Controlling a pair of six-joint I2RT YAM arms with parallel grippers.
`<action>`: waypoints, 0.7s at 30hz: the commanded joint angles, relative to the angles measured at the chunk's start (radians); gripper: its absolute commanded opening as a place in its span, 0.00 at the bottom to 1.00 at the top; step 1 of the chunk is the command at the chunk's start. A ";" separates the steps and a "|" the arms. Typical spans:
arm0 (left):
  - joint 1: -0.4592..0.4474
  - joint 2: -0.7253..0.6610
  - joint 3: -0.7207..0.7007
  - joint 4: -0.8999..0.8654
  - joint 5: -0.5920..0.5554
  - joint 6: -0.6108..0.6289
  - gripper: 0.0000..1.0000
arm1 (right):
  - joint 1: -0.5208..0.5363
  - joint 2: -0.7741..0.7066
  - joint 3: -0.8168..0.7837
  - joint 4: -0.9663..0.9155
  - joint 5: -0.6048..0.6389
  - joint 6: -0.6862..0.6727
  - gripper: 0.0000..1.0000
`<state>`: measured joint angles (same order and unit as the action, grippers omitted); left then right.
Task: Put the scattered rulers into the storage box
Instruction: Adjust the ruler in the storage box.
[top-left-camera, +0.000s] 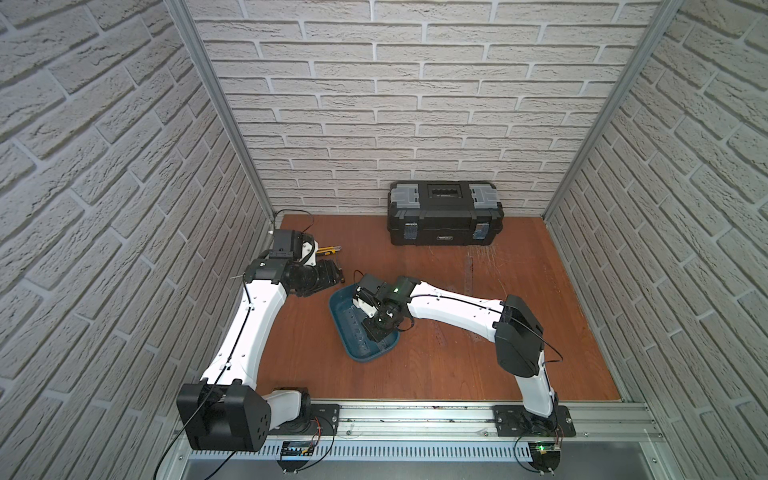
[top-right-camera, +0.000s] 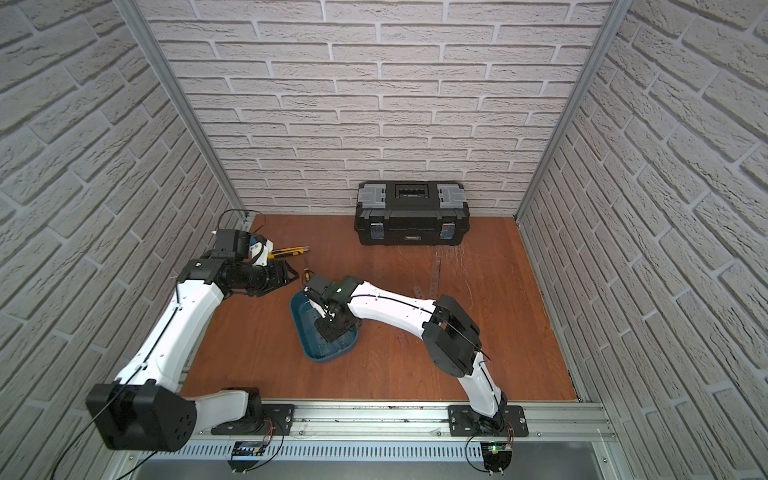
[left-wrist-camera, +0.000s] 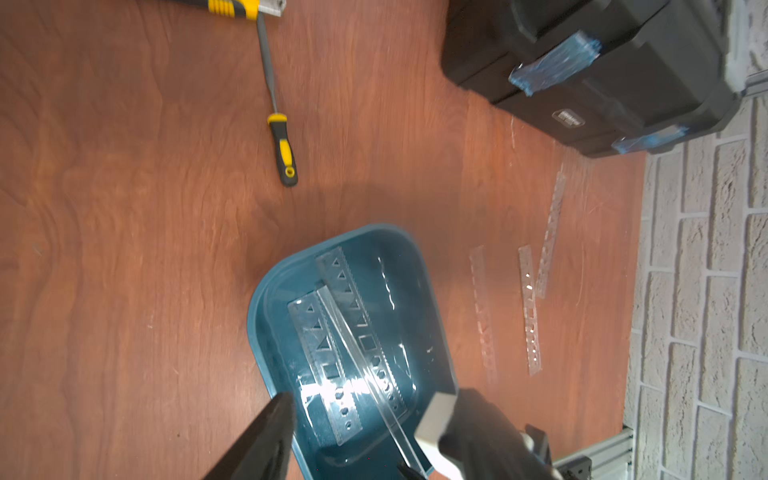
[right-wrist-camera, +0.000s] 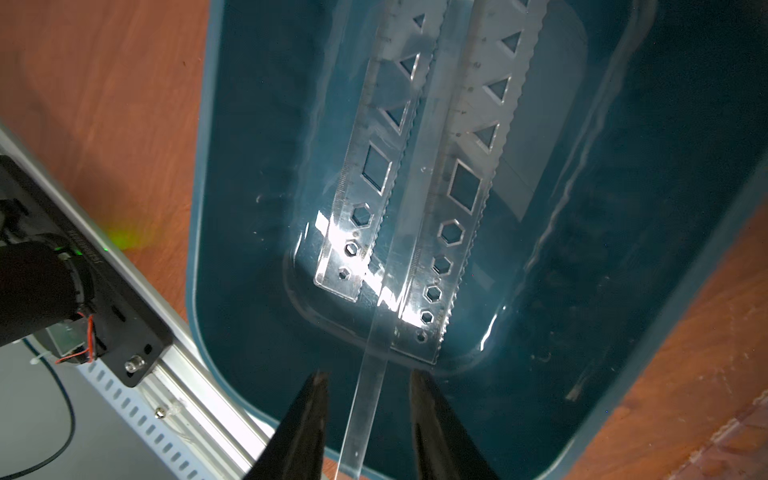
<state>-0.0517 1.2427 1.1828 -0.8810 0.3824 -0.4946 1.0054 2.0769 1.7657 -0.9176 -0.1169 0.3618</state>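
Observation:
The storage box (top-left-camera: 337, 312) (top-right-camera: 300, 322) is a teal tray in mid-table. Two clear rulers with cut-out shapes (right-wrist-camera: 376, 170) (right-wrist-camera: 465, 183) lie flat in it. A third, narrow ruler (right-wrist-camera: 415, 199) slants across them, and its raised end passes between the fingertips (right-wrist-camera: 318, 382) of my right gripper (right-wrist-camera: 365, 376). That gripper is open, with a gap on each side of the strip. It hangs over the tray's near end (top-left-camera: 374, 334). Loose rulers (left-wrist-camera: 530, 316) (top-right-camera: 434, 270) lie on the wood beyond the tray. My left gripper (top-right-camera: 293, 275) (top-left-camera: 334, 272) is open and empty, off the tray's far corner.
A yellow-and-black utility knife (top-left-camera: 330, 250) and a small screwdriver (left-wrist-camera: 282, 141) lie by the left gripper. A black toolbox (top-left-camera: 444, 216) stands against the back wall. Brick-patterned walls enclose three sides, and a metal rail (top-left-camera: 415, 411) runs along the front.

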 joint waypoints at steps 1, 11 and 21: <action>0.009 -0.017 -0.011 0.029 0.036 -0.004 0.66 | 0.019 0.035 0.056 -0.068 0.012 -0.022 0.39; 0.010 -0.020 -0.026 0.035 0.051 0.002 0.66 | 0.027 0.104 0.101 -0.080 0.061 -0.006 0.24; 0.012 -0.014 -0.037 0.045 0.058 0.001 0.66 | 0.026 0.102 0.110 -0.014 0.090 0.028 0.08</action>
<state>-0.0486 1.2423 1.1572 -0.8600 0.4255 -0.4950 1.0248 2.1792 1.8519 -0.9714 -0.0498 0.3706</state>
